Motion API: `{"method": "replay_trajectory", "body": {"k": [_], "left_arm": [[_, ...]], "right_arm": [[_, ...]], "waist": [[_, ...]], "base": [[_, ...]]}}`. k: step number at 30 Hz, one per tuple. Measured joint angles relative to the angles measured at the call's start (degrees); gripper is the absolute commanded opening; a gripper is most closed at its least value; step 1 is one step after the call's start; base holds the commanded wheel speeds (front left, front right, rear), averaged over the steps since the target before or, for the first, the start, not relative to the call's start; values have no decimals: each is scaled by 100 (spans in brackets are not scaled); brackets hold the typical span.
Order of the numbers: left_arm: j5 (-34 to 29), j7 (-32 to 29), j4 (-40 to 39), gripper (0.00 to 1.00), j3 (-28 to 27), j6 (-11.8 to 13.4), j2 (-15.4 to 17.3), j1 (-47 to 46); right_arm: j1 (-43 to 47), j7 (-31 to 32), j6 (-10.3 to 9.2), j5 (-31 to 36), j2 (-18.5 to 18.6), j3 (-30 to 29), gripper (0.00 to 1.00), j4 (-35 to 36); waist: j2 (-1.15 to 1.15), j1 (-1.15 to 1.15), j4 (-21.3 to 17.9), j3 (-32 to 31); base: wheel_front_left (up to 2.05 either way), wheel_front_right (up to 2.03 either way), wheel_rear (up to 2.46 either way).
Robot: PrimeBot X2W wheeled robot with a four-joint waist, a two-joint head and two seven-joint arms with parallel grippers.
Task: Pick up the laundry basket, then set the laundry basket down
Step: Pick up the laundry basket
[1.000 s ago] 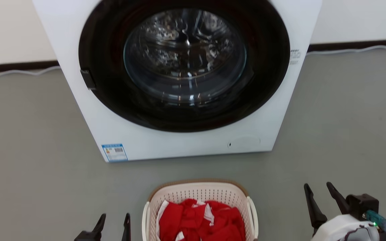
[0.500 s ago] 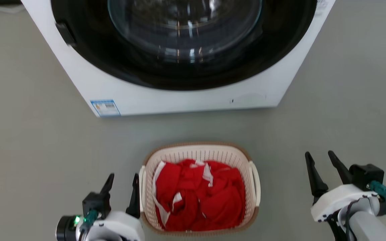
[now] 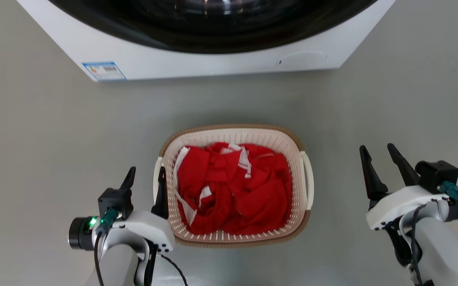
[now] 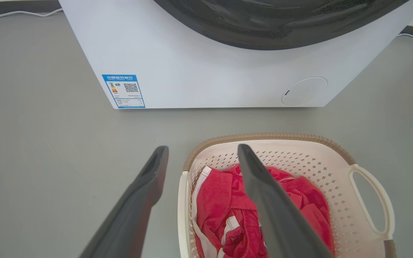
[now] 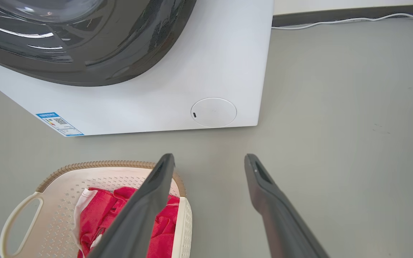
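Head camera has tilted down | laundry basket (image 3: pixel 233 136) on floor (image 3: pixel 54 139) before washing machine (image 3: pixel 213 63), unlifted | left gripper (image 3: pixel 146 171) fingers apart, either side of its left rim | right gripper (image 3: pixel 376 147) apart, well clear: must close in

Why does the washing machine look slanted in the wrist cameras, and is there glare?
Left wrist view: wide-angle lens, angled down, skews the washing machine. Right wrist view: glare streaks on its dark door. Head view: soft, even light on the laundry basket.
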State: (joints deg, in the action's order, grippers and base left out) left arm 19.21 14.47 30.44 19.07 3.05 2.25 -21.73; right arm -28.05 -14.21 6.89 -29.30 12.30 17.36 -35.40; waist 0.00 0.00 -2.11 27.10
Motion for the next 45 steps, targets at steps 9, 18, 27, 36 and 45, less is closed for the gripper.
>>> {"method": "replay_trajectory", "body": {"k": [9,18,27,36,45], "left_arm": [[253,0,710,100,104,55,-12,-661],[442,0,1435,100,266,49,-30,-1199],[861,0,2384,100,779,-24,-57,-1809],[1430,-30,3193,100,1376,-86,-71,-2340],[1845,-234,3489,100,1850,-112,-74,-2599]], "right_arm": [[-517,-1,0,-269,-49,469,100,-422],[-1048,-1,18,-748,-125,1109,100,-1028],[-1568,0,19,-1283,-275,1861,100,-1525],[-1969,226,19,-1825,-472,2493,100,-2015],[-2362,402,19,-2158,-625,2886,100,-2412]], "waist": [[0,0,-22,548],[0,0,-41,903],[0,0,-33,1209],[0,0,-60,1409],[0,0,-85,1622]], "base": [[0,0,0],[0,0,0],[0,0,0],[0,0,0],[0,0,0]]}}
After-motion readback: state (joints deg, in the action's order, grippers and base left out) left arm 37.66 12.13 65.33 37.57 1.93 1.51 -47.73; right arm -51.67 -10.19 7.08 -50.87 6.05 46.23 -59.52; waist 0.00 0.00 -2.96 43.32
